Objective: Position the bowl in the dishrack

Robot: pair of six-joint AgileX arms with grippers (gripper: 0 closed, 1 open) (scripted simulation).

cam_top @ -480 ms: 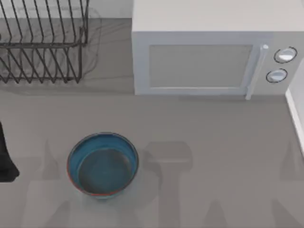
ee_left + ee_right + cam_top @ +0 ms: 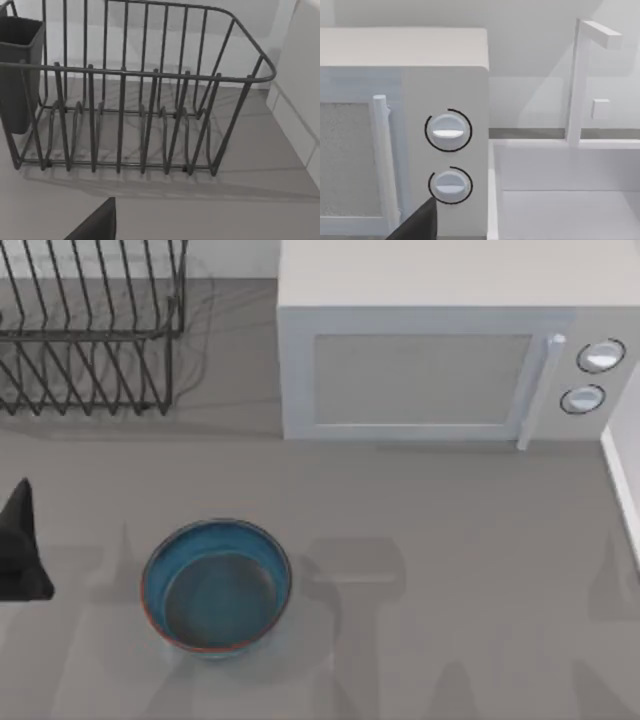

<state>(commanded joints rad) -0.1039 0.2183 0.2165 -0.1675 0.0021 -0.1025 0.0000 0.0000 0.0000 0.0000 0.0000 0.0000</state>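
Grey tabletop [image 2: 450,540] runs under everything I can see from above, with a pale wall behind it. On it the bowl [image 2: 217,586] sits upright toward the near left, round and deep, blue-glazed with a thin reddish-orange rim and a greyish-blue inside. Bare table lies all around it. My left gripper [image 2: 22,550] pokes in at the table's left edge as a dark pointed shape, level with the bowl and apart from it; I cannot tell how its fingers stand. A dark tip [image 2: 97,225] of it also shows in the left wrist view, facing the dishrack [image 2: 140,110]. That rack stands at the far left corner, well apart from the bowl: thin dark upright bars, slanted tines along its floor, and a dark cup-like holder [image 2: 17,75] at one end. Just beside it on the right stands a white microwave [image 2: 440,350] with two round knobs [image 2: 448,131]. Past the microwave, a white sink basin [image 2: 560,200] with a white tap [image 2: 580,80] borders the right side.
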